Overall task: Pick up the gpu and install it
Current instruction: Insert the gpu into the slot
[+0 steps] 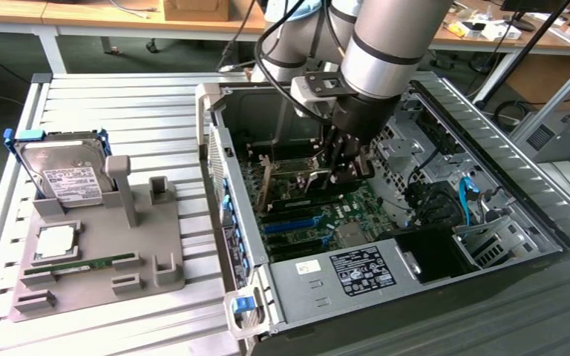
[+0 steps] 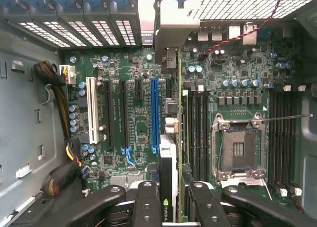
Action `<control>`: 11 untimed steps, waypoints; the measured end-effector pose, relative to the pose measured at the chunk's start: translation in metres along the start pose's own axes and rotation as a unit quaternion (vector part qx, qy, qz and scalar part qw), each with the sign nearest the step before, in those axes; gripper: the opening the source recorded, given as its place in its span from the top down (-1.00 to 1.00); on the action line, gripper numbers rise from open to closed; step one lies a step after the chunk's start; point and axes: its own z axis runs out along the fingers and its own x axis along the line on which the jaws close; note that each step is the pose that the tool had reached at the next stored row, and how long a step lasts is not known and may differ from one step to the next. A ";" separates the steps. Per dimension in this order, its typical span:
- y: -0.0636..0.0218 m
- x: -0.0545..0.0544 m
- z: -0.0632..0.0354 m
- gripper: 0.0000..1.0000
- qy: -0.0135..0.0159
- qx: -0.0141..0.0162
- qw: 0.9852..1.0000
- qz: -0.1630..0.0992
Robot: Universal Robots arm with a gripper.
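Note:
My gripper (image 1: pixel 349 169) reaches down inside the open computer case (image 1: pixel 522 185), just above the green motherboard (image 1: pixel 349 211). In the wrist view the gripper (image 2: pixel 171 209) is opening around the gpu (image 2: pixel 168 162), which is seen edge-on as a thin card with a white-and-black shroud. One finger (image 2: pixel 147 204) is on each side of it. The card's silvery bracket (image 2: pixel 171 28) reaches the rear slot openings of the case. The card is alongside the long blue slot (image 2: pixel 154 113), on the side nearer the memory slots; whether it touches the board I cannot tell.
A grey fixture (image 1: pixel 97 252) on the slatted table at the exterior view's left holds a hard drive (image 1: pixel 62 174), a processor (image 1: pixel 56 243) and a green memory stick (image 1: pixel 77 267). The power supply (image 1: pixel 359 271), a cable bundle (image 2: pixel 54 76) and the empty processor socket (image 2: pixel 240 150) surround the slots.

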 end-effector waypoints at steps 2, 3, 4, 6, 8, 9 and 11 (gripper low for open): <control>0.0001 0.003 0.0000 0.45 -0.001 0.000 1.000 0.000; 0.0000 0.004 -0.0001 0.45 -0.001 0.000 1.000 0.000; 0.0000 0.005 -0.0001 0.45 -0.001 0.000 1.000 0.000; 0.0002 0.006 0.0005 0.45 -0.001 0.000 1.000 0.000; 0.0002 0.007 0.0032 0.45 -0.001 0.000 1.000 0.000; 0.0003 0.007 0.0054 0.45 -0.001 0.000 1.000 0.000; 0.0005 0.007 0.0104 0.45 -0.001 0.000 1.000 0.000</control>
